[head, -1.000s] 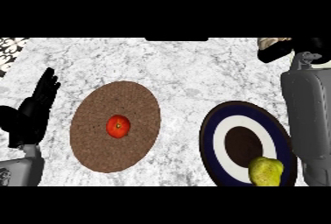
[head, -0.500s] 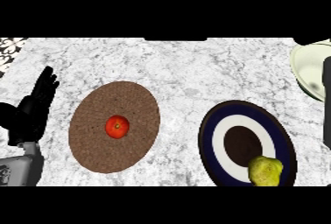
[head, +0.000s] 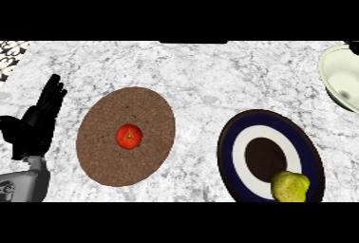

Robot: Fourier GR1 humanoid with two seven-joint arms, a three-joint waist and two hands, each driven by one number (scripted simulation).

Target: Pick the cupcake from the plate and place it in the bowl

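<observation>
No cupcake shows in the head view. A brown round plate (head: 148, 118) lies left of centre with a small red fruit (head: 129, 136) at its middle. At the lower right sits a navy plate (head: 230, 144) with a white ring and a dark centre; a yellow-green pear (head: 290, 186) stands on its near rim. A pale bowl (head: 341, 78) is cut off by the right edge at the upper right, and what it holds is hidden. My left hand (head: 35, 126) rests open at the left edge, fingers up, apart from the brown plate. My right hand is out of view.
The counter top (head: 203, 71) is grey-white marble. A patterned dark patch (head: 8, 54) shows at the far left corner.
My right forearm and hand have moved out of view past the right edge, uncovering the pale bowl there. The left hand and both plates have stayed put.
</observation>
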